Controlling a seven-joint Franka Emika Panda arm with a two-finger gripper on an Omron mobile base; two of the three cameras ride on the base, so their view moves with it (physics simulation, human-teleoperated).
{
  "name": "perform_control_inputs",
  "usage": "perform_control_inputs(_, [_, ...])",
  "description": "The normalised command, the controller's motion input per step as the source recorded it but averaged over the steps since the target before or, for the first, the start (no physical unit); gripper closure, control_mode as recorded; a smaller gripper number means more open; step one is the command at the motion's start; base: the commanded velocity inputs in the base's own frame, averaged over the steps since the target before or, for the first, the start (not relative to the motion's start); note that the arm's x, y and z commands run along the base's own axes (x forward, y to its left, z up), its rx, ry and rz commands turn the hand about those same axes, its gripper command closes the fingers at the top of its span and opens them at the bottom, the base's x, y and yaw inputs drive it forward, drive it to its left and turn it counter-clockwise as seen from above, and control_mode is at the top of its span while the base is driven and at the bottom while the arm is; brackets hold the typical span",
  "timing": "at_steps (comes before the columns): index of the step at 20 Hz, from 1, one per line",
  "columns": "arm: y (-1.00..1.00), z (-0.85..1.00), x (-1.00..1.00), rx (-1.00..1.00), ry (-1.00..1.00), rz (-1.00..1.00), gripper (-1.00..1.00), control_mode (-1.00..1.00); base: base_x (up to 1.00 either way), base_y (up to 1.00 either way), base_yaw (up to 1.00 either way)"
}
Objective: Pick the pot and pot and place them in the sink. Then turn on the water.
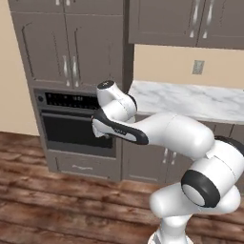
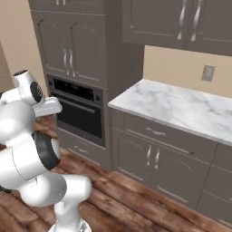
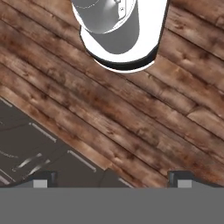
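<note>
The pots, the sink and the water are out of view. My gripper (image 3: 113, 179) points down at the wooden plank floor (image 3: 144, 113). Its two dark fingertips (image 3: 43, 177) stand far apart at the bottom of the hand view, open with nothing between them. In the left base view my arm (image 1: 157, 131) is folded in front of the cabinets, with the hand held near the oven (image 1: 76, 124).
A white marble counter (image 1: 190, 100) (image 2: 181, 108) runs to the right over grey drawers and doors (image 2: 154, 149). The built-in black oven (image 2: 79, 108) sits in a tall grey cabinet on the left. A wall outlet (image 2: 208, 72) is above the counter. Dark cabinet fronts (image 3: 35, 148) lie below the hand.
</note>
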Motion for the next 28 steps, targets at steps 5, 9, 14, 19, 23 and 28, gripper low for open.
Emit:
perform_control_inputs(5, [0.0, 0.0, 0.0, 0.0, 0.0, 0.0, -1.0, 1.0, 0.21, -0.42, -0.33])
perform_control_inputs(9, [0.0, 0.0, 0.0, 0.0, 0.0, 0.0, -1.0, 1.0, 0.22, -0.39, -0.33])
perform_control_inputs(14, [0.0, 0.0, 0.0, 0.0, 0.0, 0.0, -1.0, 1.0, 0.23, -0.4, -0.33])
perform_control_inputs(19, [0.0, 0.0, 0.0, 0.0, 0.0, 0.0, -1.0, 1.0, 0.24, -0.39, -0.33])
perform_control_inputs(23, [0.0, 0.0, 0.0, 0.0, 0.0, 0.0, -1.0, 1.0, 0.23, -0.4, -0.33])
perform_control_inputs(28, [0.0, 0.0, 0.0, 0.0, 0.0, 0.0, -1.0, 1.0, 0.23, -0.38, -0.34])
